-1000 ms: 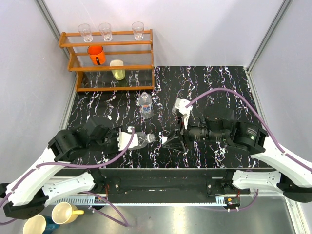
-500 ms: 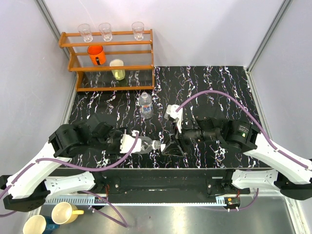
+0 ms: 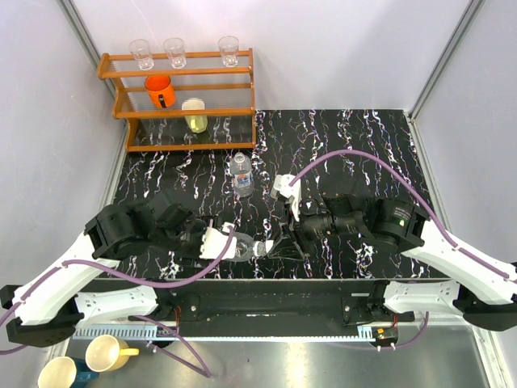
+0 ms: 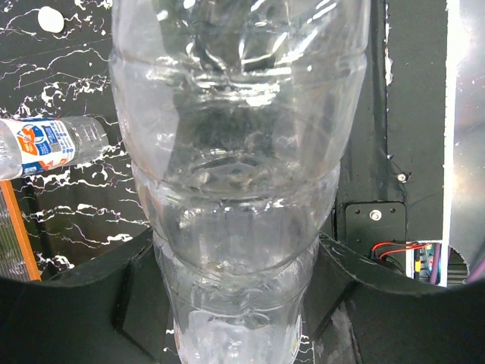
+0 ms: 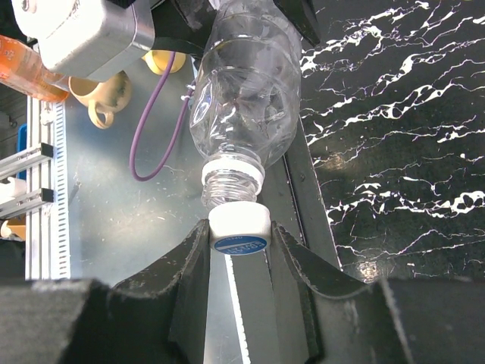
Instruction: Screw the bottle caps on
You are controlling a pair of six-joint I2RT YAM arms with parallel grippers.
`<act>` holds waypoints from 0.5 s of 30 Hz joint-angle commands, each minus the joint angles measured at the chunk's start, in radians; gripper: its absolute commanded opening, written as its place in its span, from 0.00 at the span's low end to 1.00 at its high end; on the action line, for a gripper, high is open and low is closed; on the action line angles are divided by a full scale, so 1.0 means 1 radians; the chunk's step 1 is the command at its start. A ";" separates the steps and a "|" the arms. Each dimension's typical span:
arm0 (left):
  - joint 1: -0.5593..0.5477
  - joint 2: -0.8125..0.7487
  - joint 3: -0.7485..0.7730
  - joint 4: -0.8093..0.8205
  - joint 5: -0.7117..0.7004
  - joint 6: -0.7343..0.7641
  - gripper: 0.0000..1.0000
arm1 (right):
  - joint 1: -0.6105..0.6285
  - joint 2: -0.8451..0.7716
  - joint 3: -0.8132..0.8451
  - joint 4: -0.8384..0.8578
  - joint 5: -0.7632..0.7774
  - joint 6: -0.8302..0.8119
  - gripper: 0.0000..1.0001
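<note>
My left gripper [image 3: 226, 242] is shut on the wider clear bottle [image 3: 241, 244] and holds it sideways over the table's near edge, neck pointing right. In the left wrist view the bottle [image 4: 235, 152] fills the gap between the fingers [image 4: 129, 280]. My right gripper [image 3: 279, 240] is shut on a white cap with a blue top [image 5: 239, 227]. The cap sits against the mouth of the bottle's threaded neck [image 5: 229, 186]. The narrower bottle [image 3: 241, 175], with a label, stands uncapped mid-table; it also shows in the left wrist view [image 4: 45, 144]. A small white round thing [image 4: 51, 18] lies on the table.
A wooden rack [image 3: 182, 113] at the back left holds clear glasses [image 3: 174, 52], an orange cup [image 3: 159, 90] and a yellow cup [image 3: 195, 115]. Mugs [image 3: 109, 352] sit below the table's near edge. White walls close in the table on three sides.
My left gripper has carried the bottle to the right and my right gripper has moved left with the cap. The cap now meets the bottle's neck.
</note>
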 commanded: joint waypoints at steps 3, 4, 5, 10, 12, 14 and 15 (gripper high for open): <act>-0.011 0.013 0.035 0.032 0.015 0.016 0.60 | 0.006 0.022 0.067 0.008 -0.035 0.008 0.26; -0.012 0.016 0.036 0.033 0.014 0.013 0.60 | 0.008 0.024 0.067 0.008 -0.029 0.008 0.26; -0.012 0.016 0.038 0.036 0.015 0.012 0.60 | 0.006 0.030 0.069 0.008 -0.029 0.008 0.26; -0.014 0.028 0.048 0.052 0.001 -0.004 0.59 | 0.006 0.037 0.064 0.008 -0.027 0.009 0.26; -0.014 0.032 0.048 0.056 -0.003 -0.010 0.59 | 0.006 0.039 0.058 0.005 -0.021 0.011 0.26; -0.012 0.032 0.039 0.067 -0.017 -0.022 0.59 | 0.008 0.031 0.052 0.004 -0.013 0.011 0.26; -0.012 0.029 0.035 0.073 -0.022 -0.025 0.58 | 0.006 0.028 0.054 0.007 -0.007 0.011 0.25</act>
